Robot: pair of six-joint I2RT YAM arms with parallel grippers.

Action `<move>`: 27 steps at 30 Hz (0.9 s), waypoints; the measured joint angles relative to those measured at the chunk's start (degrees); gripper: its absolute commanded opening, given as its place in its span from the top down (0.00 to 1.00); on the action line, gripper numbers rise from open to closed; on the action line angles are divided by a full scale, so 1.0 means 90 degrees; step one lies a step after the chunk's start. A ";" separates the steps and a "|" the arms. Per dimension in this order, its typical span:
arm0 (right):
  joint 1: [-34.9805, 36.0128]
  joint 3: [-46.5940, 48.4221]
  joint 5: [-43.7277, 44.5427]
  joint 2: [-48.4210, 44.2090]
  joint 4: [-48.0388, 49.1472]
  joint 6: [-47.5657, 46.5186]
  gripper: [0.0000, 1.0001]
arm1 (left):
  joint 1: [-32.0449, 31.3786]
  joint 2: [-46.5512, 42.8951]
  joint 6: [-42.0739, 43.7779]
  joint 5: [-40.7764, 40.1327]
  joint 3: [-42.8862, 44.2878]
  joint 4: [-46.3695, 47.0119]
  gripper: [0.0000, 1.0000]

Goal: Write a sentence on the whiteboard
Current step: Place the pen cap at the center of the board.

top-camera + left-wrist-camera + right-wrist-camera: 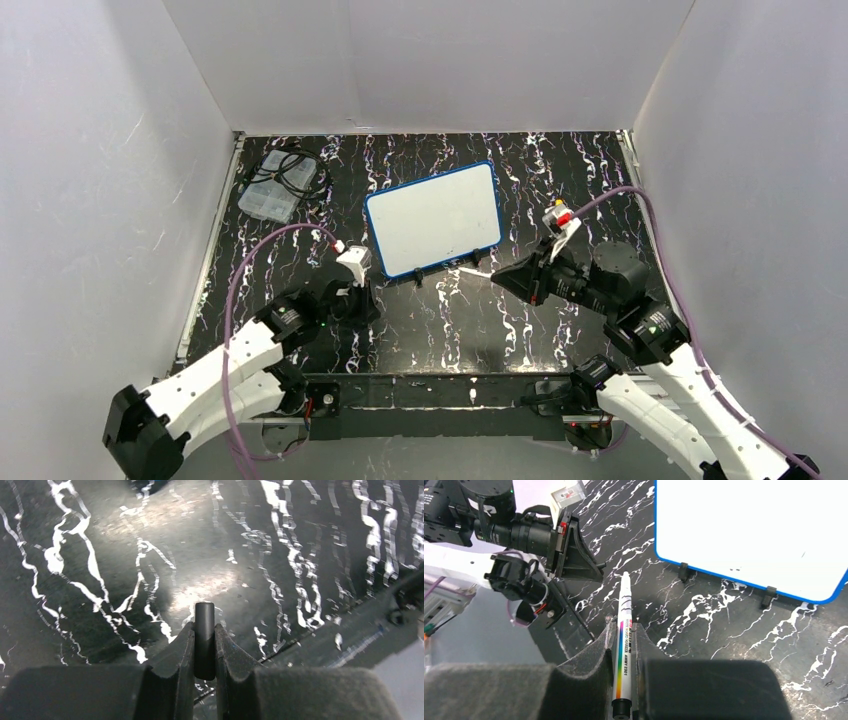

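"White face, blue rim: where is the small rectangular whiteboard (432, 218)?"

"It rests in the middle of the black marbled table (500, 330), with its long side going left to right, a little slanted. I see no letters on it."

"And the grippers?"

"The right gripper (623, 628) is closed on a slim white marker with a rainbow stripe (624, 600). The left gripper (204, 626) pinches a short black cylinder (204, 611); I think it is the cap."

"Which way is the board from the marker?"

"Beyond the tip and to its right, in the right wrist view. The marker points along the near edge, so I judge the right arm must turn the tip toward the face."
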 measured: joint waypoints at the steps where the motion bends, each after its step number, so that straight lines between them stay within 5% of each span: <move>1: 0.0000 -0.0100 0.0092 -0.0070 0.0078 0.0015 0.99 | 0.0027 0.0119 -0.0092 -0.0117 -0.0058 0.0070 1.00; 16: 0.0000 -0.0835 0.0454 -0.0389 0.0464 0.0034 0.99 | 0.0189 0.2091 -0.0457 -0.0814 -0.0189 0.1083 0.83; 21: 0.0000 -0.0901 0.0478 -0.0437 0.0498 0.0032 0.99 | 0.0214 0.2256 -0.0476 -0.0806 -0.0333 0.1253 0.65; 27: 0.0000 -0.0906 0.0568 -0.0435 0.0510 0.0010 0.99 | 0.0486 0.2183 -0.0527 -0.0546 -0.0359 0.1387 0.32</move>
